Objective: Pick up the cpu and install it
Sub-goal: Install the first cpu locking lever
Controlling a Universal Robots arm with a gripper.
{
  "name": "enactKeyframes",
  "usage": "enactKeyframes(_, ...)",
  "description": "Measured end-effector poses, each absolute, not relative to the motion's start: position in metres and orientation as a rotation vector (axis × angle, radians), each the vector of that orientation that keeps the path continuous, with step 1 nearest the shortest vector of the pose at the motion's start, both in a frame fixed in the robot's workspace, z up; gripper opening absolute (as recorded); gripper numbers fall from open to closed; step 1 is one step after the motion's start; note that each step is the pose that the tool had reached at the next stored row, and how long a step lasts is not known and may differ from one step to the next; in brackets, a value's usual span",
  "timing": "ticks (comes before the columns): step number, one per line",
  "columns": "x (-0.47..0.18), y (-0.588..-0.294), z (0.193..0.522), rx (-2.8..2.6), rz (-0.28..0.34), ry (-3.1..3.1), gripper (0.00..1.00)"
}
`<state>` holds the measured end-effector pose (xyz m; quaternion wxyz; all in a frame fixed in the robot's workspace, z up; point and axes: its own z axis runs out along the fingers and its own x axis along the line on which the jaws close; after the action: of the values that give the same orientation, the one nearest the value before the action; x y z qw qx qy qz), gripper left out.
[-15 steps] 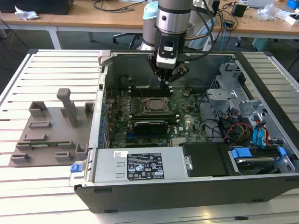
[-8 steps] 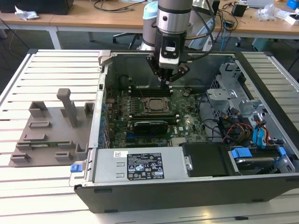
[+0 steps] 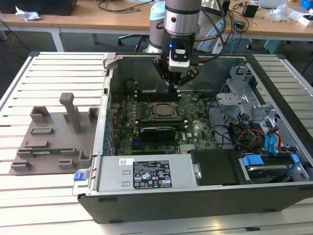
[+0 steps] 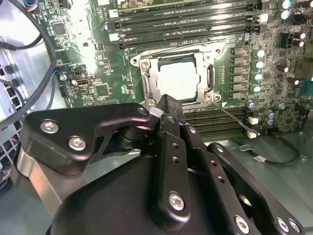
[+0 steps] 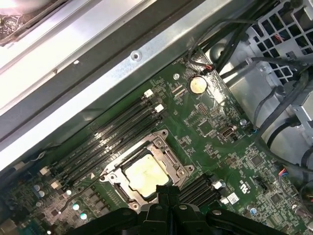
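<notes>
- Hand (image 3: pixel 172 86) hovers inside the case (image 3: pixel 146 200), fingers pressed together, holding nothing.
- The cpu (image 4: pixel 178 81) sits in the socket (image 4: pixel 146 88), at the hand's 12 o'clock in the second wrist view.
- Risk: unlatched frame; any nudge could skew the chip.

Pale, perhaps silver cpu (image 4: pixel 178 81); green motherboard (image 4: pixel 93 58).

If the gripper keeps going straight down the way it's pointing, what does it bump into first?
Probably the green motherboard just behind the socket, near the memory slots. The gripper points down there, with the cpu lying in the socket beside its tips. Depth is hard to judge.
</notes>
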<state>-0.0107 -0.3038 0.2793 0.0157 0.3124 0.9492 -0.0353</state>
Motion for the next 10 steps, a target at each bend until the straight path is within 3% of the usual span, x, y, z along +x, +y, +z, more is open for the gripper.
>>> enactKeyframes(10,-0.0107,-0.3038,0.2793,0.889,-0.108,2.976,0.11)
